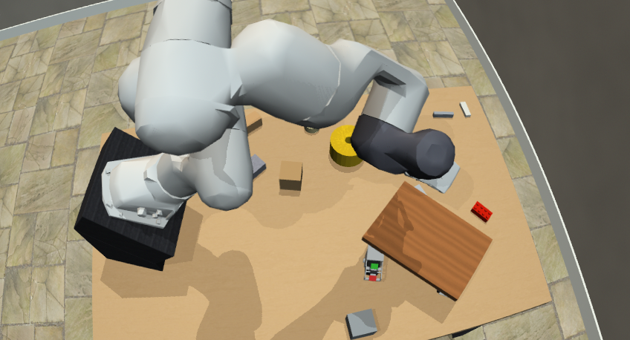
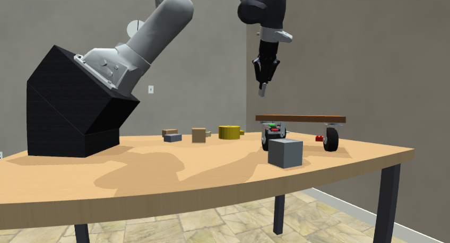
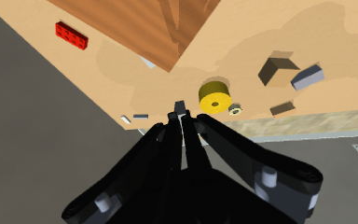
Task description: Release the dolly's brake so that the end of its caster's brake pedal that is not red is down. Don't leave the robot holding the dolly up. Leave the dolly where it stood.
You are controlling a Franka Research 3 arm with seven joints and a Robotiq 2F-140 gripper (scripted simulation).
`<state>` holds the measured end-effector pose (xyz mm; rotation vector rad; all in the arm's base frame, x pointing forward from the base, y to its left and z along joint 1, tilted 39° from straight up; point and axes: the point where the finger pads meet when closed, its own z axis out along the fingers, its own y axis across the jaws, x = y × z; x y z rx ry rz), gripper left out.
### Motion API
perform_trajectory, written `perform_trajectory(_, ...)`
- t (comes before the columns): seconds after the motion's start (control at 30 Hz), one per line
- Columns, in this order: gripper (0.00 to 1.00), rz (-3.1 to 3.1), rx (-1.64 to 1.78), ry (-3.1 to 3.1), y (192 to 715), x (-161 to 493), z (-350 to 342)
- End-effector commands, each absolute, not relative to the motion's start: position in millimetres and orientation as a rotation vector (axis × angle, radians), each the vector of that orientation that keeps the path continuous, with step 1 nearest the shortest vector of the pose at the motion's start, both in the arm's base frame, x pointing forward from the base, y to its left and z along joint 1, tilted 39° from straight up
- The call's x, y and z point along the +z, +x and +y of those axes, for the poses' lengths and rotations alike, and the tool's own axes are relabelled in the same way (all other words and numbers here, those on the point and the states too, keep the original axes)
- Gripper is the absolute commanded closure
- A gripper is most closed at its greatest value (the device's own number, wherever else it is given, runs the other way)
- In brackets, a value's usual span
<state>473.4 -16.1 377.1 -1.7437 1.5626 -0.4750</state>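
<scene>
dolly [image 2: 300,118] on table, well below jaws, fully closed w/ nothing inside

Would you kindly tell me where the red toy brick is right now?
In the top view, the red toy brick lies on the table just right of the dolly's wooden deck, near the table's right edge.

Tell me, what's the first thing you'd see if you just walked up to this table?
The big white robot arm on its black block fills the left side and reaches over the table. Its end effector hangs shut and empty in the air above the dolly, a brown board on black wheels at the right. Behind, a yellow ring stands out brightly.
</scene>
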Motion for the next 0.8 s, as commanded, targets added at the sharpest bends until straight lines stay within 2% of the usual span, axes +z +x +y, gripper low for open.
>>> perform_trajectory(0.0,1.00,1.401,-0.615,-1.967,462.0,373.3,-40.2)
perform_trajectory(0.23,1.00,1.401,-0.615,-1.967,462.0,373.3,-40.2)
perform_trajectory(0.27,1.00,1.295,-0.730,-2.138,449.7,369.7,-69.2)
perform_trajectory(0.57,1.00,1.295,-0.730,-2.138,449.7,369.7,-69.2)
perform_trajectory(0.6,1.00,1.187,-0.829,-2.301,436.5,366.2,-97.3)
perform_trajectory(0.77,1.00,1.187,-0.829,-2.301,436.5,366.2,-97.3)
